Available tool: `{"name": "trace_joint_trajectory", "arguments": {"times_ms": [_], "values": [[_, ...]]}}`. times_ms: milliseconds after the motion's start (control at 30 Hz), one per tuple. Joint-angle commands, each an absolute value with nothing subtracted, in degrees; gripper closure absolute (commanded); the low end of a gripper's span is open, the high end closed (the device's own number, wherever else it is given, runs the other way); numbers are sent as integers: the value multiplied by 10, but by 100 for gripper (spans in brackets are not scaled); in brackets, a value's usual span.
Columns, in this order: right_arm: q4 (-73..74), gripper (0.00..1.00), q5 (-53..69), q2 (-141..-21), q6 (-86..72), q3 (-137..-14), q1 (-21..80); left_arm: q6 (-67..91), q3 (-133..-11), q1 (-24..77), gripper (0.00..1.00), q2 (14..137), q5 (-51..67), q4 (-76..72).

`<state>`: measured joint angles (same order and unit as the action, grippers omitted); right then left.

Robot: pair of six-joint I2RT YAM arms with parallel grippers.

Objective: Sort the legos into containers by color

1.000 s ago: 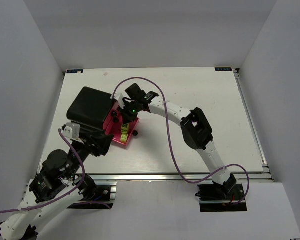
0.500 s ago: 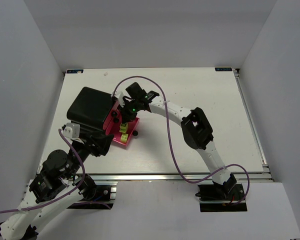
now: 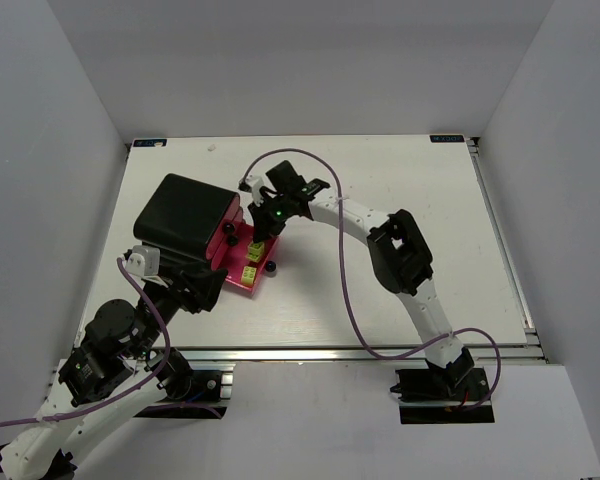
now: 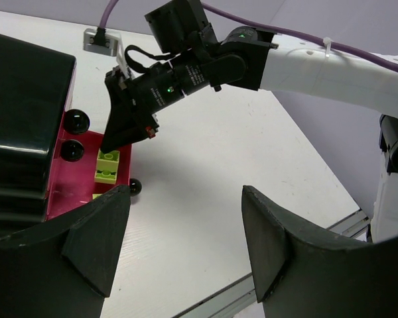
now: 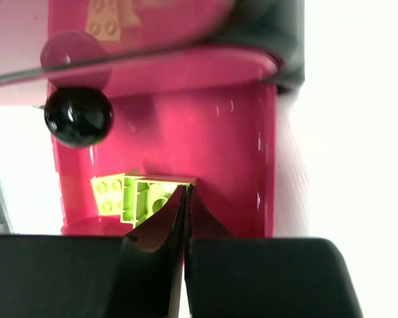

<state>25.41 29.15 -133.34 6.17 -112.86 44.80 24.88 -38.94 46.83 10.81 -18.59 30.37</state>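
Note:
The black cabinet (image 3: pixel 185 215) stands at the left of the table with its lowest magenta-pink drawer (image 3: pixel 230 278) pulled open. Lime yellow-green legos (image 3: pixel 250 256) lie in that drawer; they also show in the left wrist view (image 4: pixel 107 165) and the right wrist view (image 5: pixel 142 199). My right gripper (image 3: pixel 264 230) hangs just above them, its jaws pressed together with nothing between them (image 5: pixel 187 192). My left gripper (image 4: pixel 184 199) is wide open and empty, near the cabinet's front corner (image 3: pixel 212 290). No red or dark green legos show.
Round black knobs (image 4: pixel 71 150) sit on the shut drawers, and one knob (image 4: pixel 134 187) is on the open drawer's front. The right arm's purple cable (image 3: pixel 345 290) loops over the table. White walls enclose the table on three sides.
My right gripper has shifted slightly to the right, still over the open drawer. The lime legos stay in the drawer. The left arm has not moved.

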Motion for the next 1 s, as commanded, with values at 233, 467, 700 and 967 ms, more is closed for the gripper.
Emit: {"name": "trace_joint_trajectory", "arguments": {"times_ms": [233, 467, 700, 967], "values": [[201, 100, 452, -1252, -47, -1091, 402, 243, -386, 465, 22, 113, -182, 300], [157, 100, 496, -1255, -91, -1064, 399, 244, -384, 465, 22, 115, -182, 300], [142, 94, 514, -1269, -121, -1063, 398, 243, -386, 465, 22, 120, -180, 300], [163, 58, 479, -1275, -100, -1077, 394, 243, -385, 465, 22, 122, -180, 300]]}}
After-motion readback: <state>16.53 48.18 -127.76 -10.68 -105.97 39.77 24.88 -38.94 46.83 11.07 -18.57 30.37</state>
